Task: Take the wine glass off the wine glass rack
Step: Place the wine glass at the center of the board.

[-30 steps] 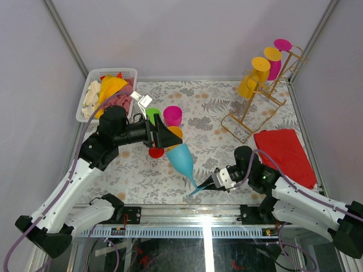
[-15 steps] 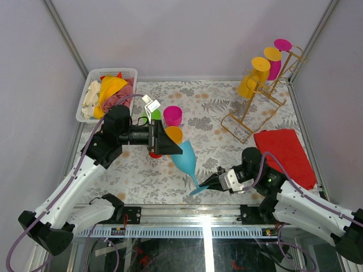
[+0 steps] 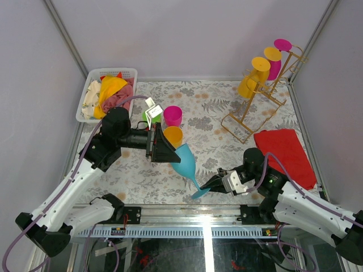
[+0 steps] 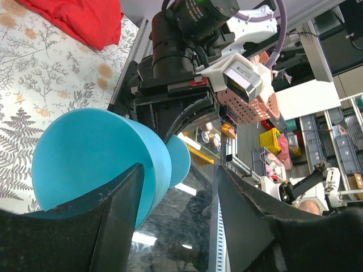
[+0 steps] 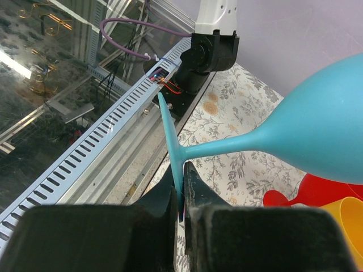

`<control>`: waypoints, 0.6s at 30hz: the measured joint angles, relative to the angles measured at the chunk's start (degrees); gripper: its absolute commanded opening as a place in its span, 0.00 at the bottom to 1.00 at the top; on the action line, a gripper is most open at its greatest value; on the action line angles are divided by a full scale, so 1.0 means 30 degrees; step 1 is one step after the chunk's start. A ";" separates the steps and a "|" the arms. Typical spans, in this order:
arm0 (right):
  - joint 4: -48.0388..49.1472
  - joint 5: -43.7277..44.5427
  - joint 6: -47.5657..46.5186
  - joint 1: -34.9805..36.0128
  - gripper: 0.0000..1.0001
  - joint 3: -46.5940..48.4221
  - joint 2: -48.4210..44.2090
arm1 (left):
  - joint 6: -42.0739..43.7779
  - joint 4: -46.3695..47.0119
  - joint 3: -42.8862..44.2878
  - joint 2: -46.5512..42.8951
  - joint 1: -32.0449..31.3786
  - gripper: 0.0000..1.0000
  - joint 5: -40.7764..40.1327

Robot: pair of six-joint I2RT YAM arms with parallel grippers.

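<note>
We're seeing the teal wine glass (image 3: 184, 164) off the wine glass rack (image 3: 247, 116), tilted over the table's near edge btwn both arms. Right wrist cam is showing what the top view can't: right gripper (image 5: 180, 175) is pinching the glass's foot edge-on, fingers tight on it. Left wrist cam is showing left gripper (image 4: 178, 181) straddling the bowl, fingers apart, w/ a gap on one side. Only the top view is giving us the rack, far right, w/ two yellow glasses (image 3: 249, 85) & a magenta glass (image 3: 275, 69) hanging on it.
</note>
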 measured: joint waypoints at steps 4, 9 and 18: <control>0.0058 -0.0087 0.0182 0.0000 0.00 0.0000 -0.0073 | 0.0350 0.0058 0.0000 -0.0007 -0.0204 0.43 0.0080; -0.0386 -0.0160 0.0066 0.0022 0.00 0.0372 0.0102 | 0.0692 0.0080 0.0000 -0.0007 -0.0233 0.21 0.0408; -0.0306 -0.0175 -0.0175 0.0036 0.00 0.0488 0.0248 | 0.1129 0.0189 0.0007 0.0000 -0.0240 0.00 0.1086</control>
